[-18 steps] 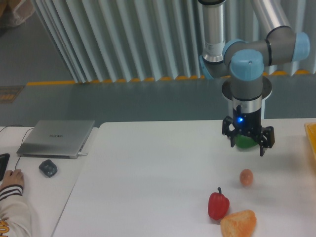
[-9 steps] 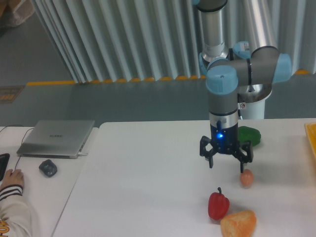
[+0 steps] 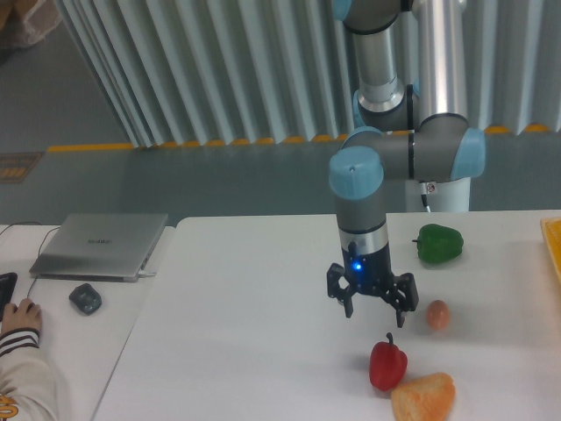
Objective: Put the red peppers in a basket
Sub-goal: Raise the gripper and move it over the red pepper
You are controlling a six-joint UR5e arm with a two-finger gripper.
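A small glossy red pepper (image 3: 387, 364) with a dark stem stands on the white table (image 3: 254, 333), near the front edge. My gripper (image 3: 371, 306) hangs open just above and slightly left of it, fingers pointing down, with nothing between them. The basket (image 3: 554, 250) shows only as a yellow-orange sliver at the right edge of the view, far right of the gripper.
A green bell pepper (image 3: 438, 243) sits behind and right of the gripper. A small orange-brown egg-like piece (image 3: 437, 315) lies right of it. A lumpy orange bread-like piece (image 3: 424, 397) touches the red pepper's right. A laptop (image 3: 101, 245), mouse (image 3: 85, 298) and a person's hand (image 3: 19, 314) are at left.
The arm has swung left and forward, carrying the open gripper from over the green pepper down toward the red pepper. The green pepper is now uncovered. No object moved.
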